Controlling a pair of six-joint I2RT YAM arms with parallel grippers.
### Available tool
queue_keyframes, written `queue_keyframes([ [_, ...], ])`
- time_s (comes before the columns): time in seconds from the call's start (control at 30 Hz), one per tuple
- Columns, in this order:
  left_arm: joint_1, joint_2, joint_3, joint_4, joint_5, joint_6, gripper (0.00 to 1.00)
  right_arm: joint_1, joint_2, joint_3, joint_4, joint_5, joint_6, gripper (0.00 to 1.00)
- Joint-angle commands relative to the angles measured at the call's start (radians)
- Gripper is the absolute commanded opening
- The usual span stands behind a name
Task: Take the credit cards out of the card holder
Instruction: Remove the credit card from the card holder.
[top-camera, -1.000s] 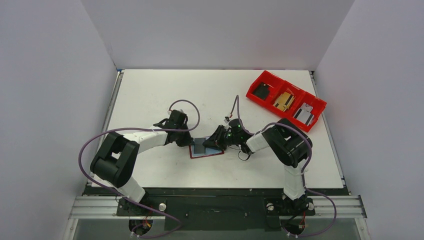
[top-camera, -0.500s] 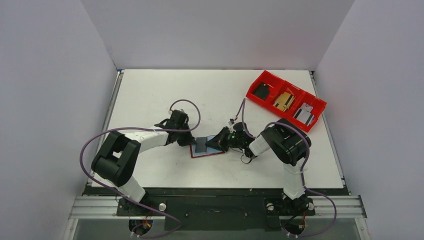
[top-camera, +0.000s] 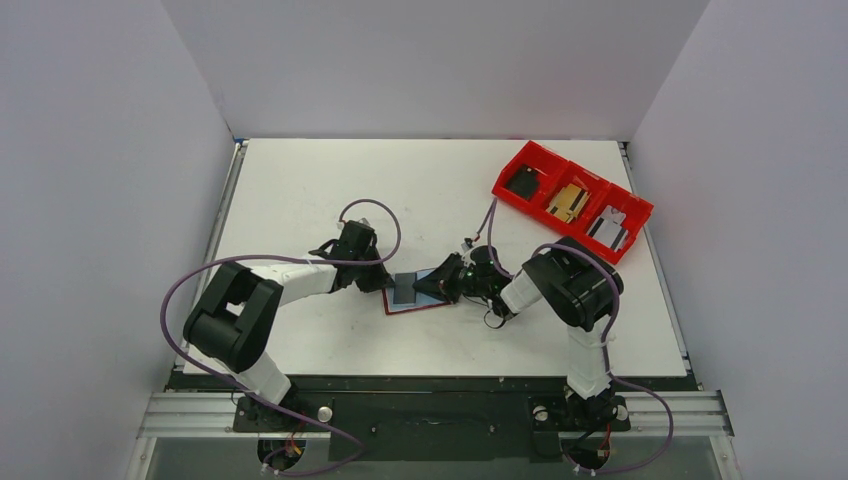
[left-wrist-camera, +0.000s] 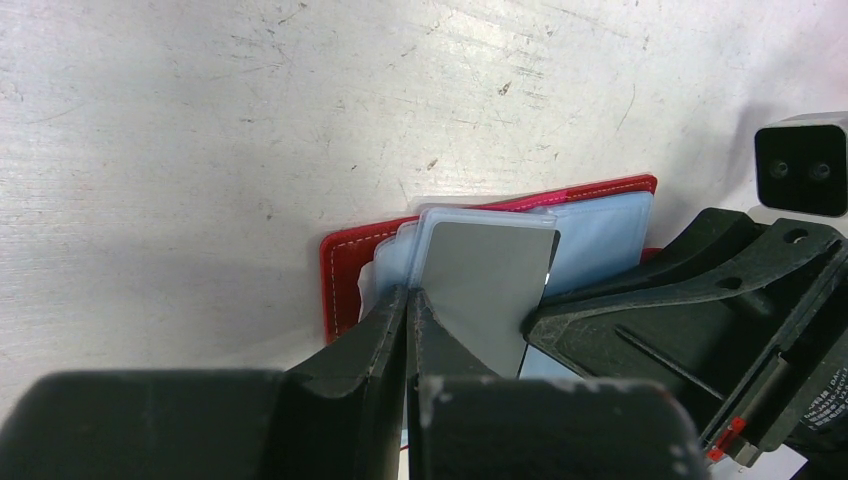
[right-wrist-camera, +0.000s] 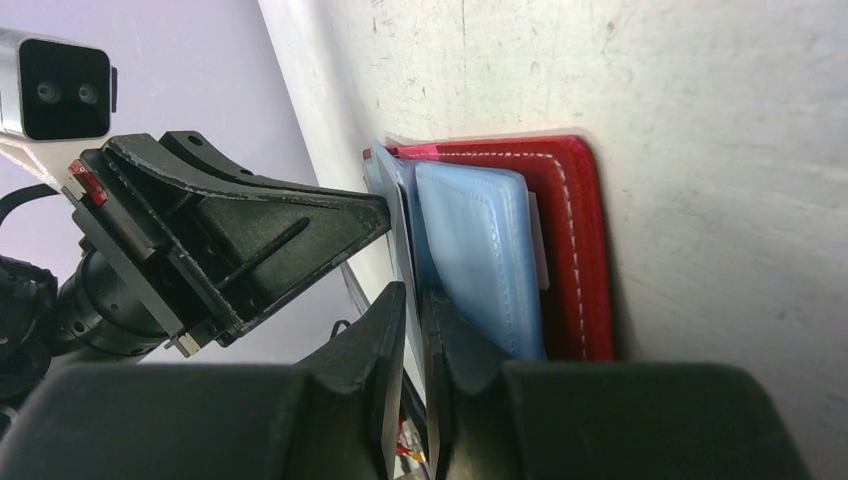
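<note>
The dark red card holder (top-camera: 428, 307) lies open on the table between my two grippers, with pale blue plastic sleeves (right-wrist-camera: 480, 255) fanned out of it. My left gripper (left-wrist-camera: 410, 296) is shut on the left edge of a sleeve (left-wrist-camera: 425, 225); it also shows in the top view (top-camera: 386, 283). A grey credit card (left-wrist-camera: 488, 285) stands tilted above the holder (left-wrist-camera: 340, 270). My right gripper (right-wrist-camera: 412, 300) is shut on the thin edge of that card, from the holder's right side (top-camera: 428, 288). Other cards are hidden in the sleeves.
A bright red three-compartment bin (top-camera: 572, 200) with small items stands at the back right. The two grippers almost touch over the holder (right-wrist-camera: 580, 250). Cables loop beside both wrists.
My right gripper has drawn back a little to the right, and the grey card has shifted with it. The left gripper has stayed shut at the holder's left edge.
</note>
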Motion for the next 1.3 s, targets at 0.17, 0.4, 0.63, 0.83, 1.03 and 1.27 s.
queue_keyframes([
  [0.17,-0.021,0.116,-0.087,-0.125,-0.028,0.015,0.00,-0.004,-0.030,-0.009,0.084,0.035,-0.002,0.05],
  [0.4,-0.021,0.123,-0.090,-0.118,-0.024,0.011,0.00,-0.004,-0.039,-0.014,0.078,0.046,-0.004,0.00],
  [0.63,-0.012,0.128,-0.093,-0.125,-0.037,0.010,0.00,-0.008,-0.131,-0.012,-0.116,0.106,-0.100,0.00],
  [0.83,-0.004,0.136,-0.098,-0.125,-0.047,0.010,0.00,-0.012,-0.193,0.002,-0.256,0.144,-0.196,0.00],
  [1.03,-0.002,0.139,-0.096,-0.125,-0.049,0.013,0.00,-0.013,-0.192,0.004,-0.270,0.140,-0.207,0.03],
  [1.27,-0.002,0.136,-0.096,-0.126,-0.048,0.016,0.00,-0.024,-0.195,-0.002,-0.276,0.135,-0.216,0.08],
])
